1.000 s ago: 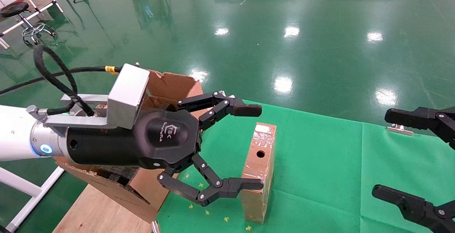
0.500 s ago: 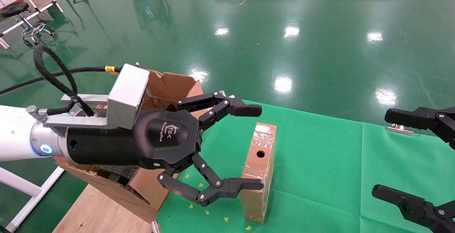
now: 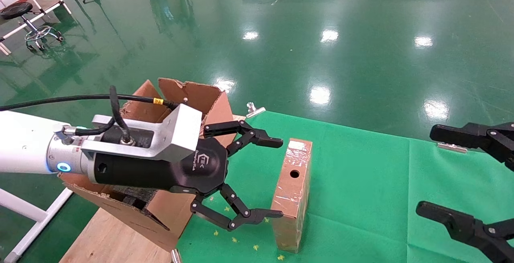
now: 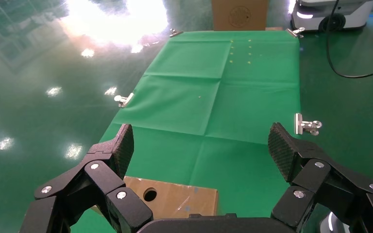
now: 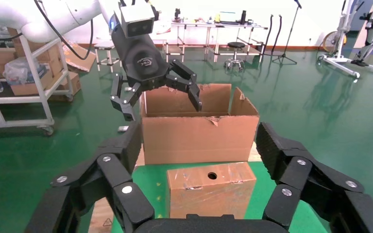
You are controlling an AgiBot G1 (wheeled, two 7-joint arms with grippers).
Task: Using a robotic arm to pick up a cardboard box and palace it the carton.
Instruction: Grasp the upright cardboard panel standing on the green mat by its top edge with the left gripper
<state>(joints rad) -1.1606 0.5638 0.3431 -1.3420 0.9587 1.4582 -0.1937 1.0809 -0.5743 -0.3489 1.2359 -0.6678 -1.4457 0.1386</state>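
White robotic arm's black left pincer [image 3: 273, 178] spread wide beside small taped brown cardboard box [image 3: 292, 192], not touching, big ragged brown carton [image 3: 188, 98] at table's left edge, right pincer [image 3: 443, 174] apart, closing by right edge.

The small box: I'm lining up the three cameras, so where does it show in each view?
Head view: the small box stands on edge on the green cloth, right of the open left hand.
Left wrist view: low in the frame.
Right wrist view: low centre, before the carton.
Shared landmark: its round hole.
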